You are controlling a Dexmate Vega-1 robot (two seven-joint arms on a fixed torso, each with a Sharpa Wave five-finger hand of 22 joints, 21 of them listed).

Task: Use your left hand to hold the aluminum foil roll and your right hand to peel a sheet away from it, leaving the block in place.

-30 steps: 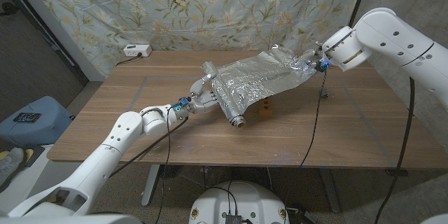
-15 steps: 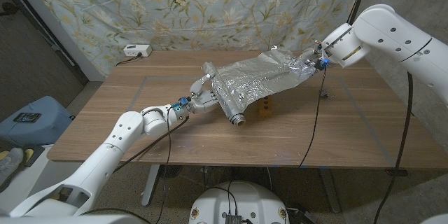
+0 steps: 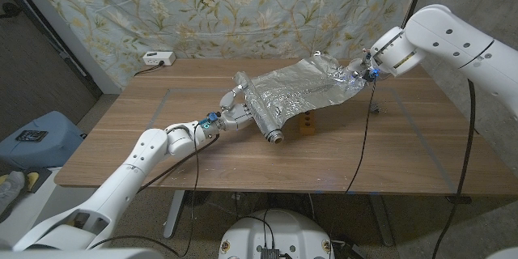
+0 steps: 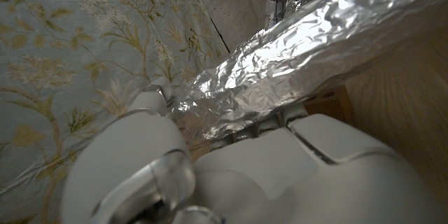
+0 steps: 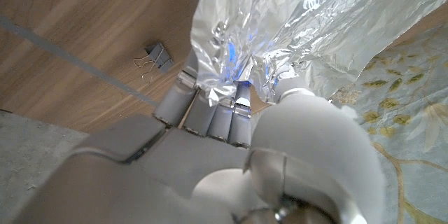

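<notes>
My left hand (image 3: 231, 112) holds the roll (image 3: 261, 116) loosely above mid-bench (image 3: 146, 142). My right hand (image 3: 362, 71) pinches the sheet's (image 3: 303, 87) far edge, lifted out toward the right, so the foil hangs taut above the block (image 3: 307, 125). The block sits under the sheet, untouched.

The aluminum foil roll (image 3: 261, 118) is held above the middle of the wooden table, which carries a wooden block (image 3: 307, 124) and a binder clip (image 5: 157, 57).
</notes>
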